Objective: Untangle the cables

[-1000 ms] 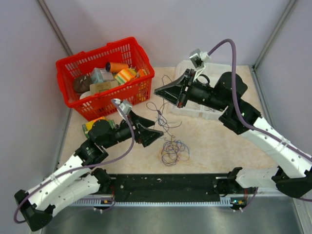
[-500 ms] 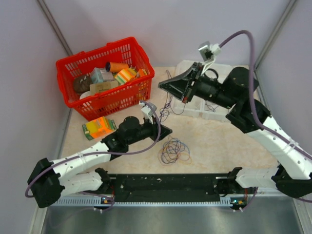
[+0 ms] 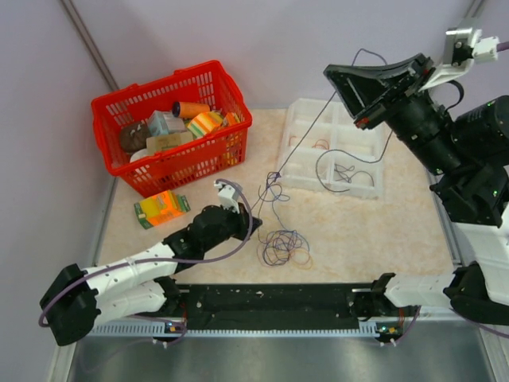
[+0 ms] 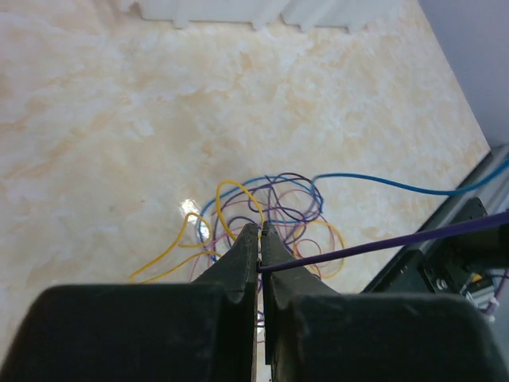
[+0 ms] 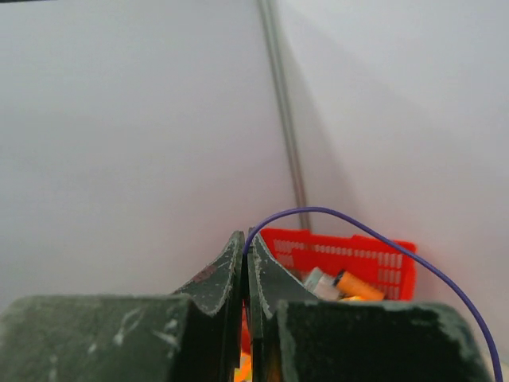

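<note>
Cables [image 3: 284, 247]: lying mostly as a loose coil of blue, purple and yellow loops on the beige table [image 3: 374, 231], toward the near side and about midway between the two arms. Rising from the far left of that coil as a few thin strands to a small knot [image 3: 274, 175], then stretching on as the upper purple strand [image 3: 306, 134], taut and slanting up toward the far right.

Left gripper [image 4: 259, 232]: reaching in low from the near left, just beside the coil, fingers pressed together and pinching the lower purple strand [image 4: 382, 243] at the tips. From the wrist view, running straight off to the right, with a blue strand [image 4: 398, 185] curving out of the coil just beyond. Not showing whether both purple strands are one cable.

Right gripper [image 5: 244, 243]: hanging high over the far right, above a white divided tray [image 3: 296, 111], fingers pressed together and pinching the top of the upper purple strand, its free end arcing out to the right of the tips. Looping down below, over the tray, a dark strand [image 3: 318, 169]; not clear whether touching the tray. Lying in the near right compartment, dark wire curls [image 3: 343, 171].

Standing at the far left, a red basket [image 3: 187, 159] holding small items; lying just near of it, an orange and green box [image 3: 161, 208]
</note>
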You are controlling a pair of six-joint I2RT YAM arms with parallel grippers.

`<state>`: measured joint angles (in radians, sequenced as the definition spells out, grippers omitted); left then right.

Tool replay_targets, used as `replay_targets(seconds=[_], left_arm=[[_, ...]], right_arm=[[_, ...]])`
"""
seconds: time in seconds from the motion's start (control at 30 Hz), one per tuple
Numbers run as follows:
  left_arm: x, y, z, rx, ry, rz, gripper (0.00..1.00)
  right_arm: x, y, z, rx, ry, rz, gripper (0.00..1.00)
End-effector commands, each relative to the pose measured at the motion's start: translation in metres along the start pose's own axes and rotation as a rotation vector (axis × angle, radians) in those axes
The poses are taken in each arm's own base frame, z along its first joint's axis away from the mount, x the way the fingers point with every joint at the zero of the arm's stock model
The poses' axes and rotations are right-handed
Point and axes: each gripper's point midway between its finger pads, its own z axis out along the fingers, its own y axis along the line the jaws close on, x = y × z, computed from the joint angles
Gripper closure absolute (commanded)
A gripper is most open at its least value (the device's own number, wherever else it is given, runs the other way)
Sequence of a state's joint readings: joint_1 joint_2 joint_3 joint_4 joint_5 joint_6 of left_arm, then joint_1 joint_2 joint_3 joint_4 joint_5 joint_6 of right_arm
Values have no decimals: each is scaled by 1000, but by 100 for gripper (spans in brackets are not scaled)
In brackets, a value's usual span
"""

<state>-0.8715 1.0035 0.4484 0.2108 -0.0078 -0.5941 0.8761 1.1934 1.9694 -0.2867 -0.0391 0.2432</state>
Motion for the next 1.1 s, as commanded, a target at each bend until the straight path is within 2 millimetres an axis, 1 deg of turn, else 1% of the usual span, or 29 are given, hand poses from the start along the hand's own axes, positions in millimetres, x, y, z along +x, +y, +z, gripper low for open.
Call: replay_targets(seconds=[0.0, 0.07, 0.1, 0.17, 0.3, 0.33, 0.43, 0.5, 0.53, 0.57, 0.63, 0.67, 0.7, 0.73, 0.77, 0.8, 0.83, 0.87, 0.9, 0.93, 1.0, 1.03, 1.07], left_arm=[[14, 52, -11, -256, -5, -48, 100], [23, 69, -16, -336, -2, -86, 100], [29, 75, -17, -352, 5, -99, 100], [38, 81, -18, -366, 18, -125, 100], [55, 91, -21, -400, 53, -143, 100], [59, 95, -22, -416, 62, -146, 100], [66, 102, -25, -444, 71, -157, 100], [67, 98, -25, -413, 83, -144, 100], [65, 91, -23, -370, 86, -129, 100], [63, 81, -20, -312, 91, -112, 100], [53, 55, -15, -185, 81, -82, 100], [44, 41, -13, -115, 68, -64, 100], [34, 28, -12, -64, 56, -54, 100], [28, 14, -13, -9, 61, -43, 100], [21, 4, -14, 31, 56, -25, 100], [15, -3, -15, 49, 51, -13, 100], [12, -4, -17, 46, 51, -16, 100], [9, -1, -18, 17, 42, -25, 100], [11, 15, -20, -64, 38, -43, 100], [11, 27, -22, -127, 21, -64, 100], [25, 74, -33, -359, 8, -111, 100], [34, 95, -41, -458, 17, -148, 100], [43, 112, -50, -547, 26, -199, 100]], right_arm=[[-67, -32, -24, 212, -155, -185, 100], [-89, -43, -31, 286, -199, -246, 100], [-97, -46, -33, 313, -215, -270, 100], [-116, -47, -39, 339, -254, -299, 100], [-140, -62, -49, 449, -305, -382, 100], [-147, -64, -55, 474, -322, -399, 100], [-167, -66, -72, 516, -371, -435, 100], [-172, -65, -80, 516, -383, -442, 100], [-170, -61, -81, 490, -383, -433, 100], [-158, -53, -75, 427, -357, -419, 100], [-122, -39, -59, 295, -284, -367, 100], [-99, -35, -50, 241, -237, -342, 100], [-84, -32, -46, 210, -210, -314, 100], [-66, -32, -41, 194, -176, -294, 100], [-54, -35, -38, 194, -154, -280, 100], [-45, -43, -35, 227, -138, -281, 100], [-40, -53, -35, 278, -125, -298, 100], [-40, -63, -35, 329, -119, -328, 100], [-43, -77, -37, 410, -115, -367, 100], [-50, -83, -39, 453, -121, -407, 100], [-77, -102, -53, 599, -157, -484, 100], [-91, -106, -60, 650, -181, -519, 100], [-107, -106, -67, 673, -218, -538, 100]])
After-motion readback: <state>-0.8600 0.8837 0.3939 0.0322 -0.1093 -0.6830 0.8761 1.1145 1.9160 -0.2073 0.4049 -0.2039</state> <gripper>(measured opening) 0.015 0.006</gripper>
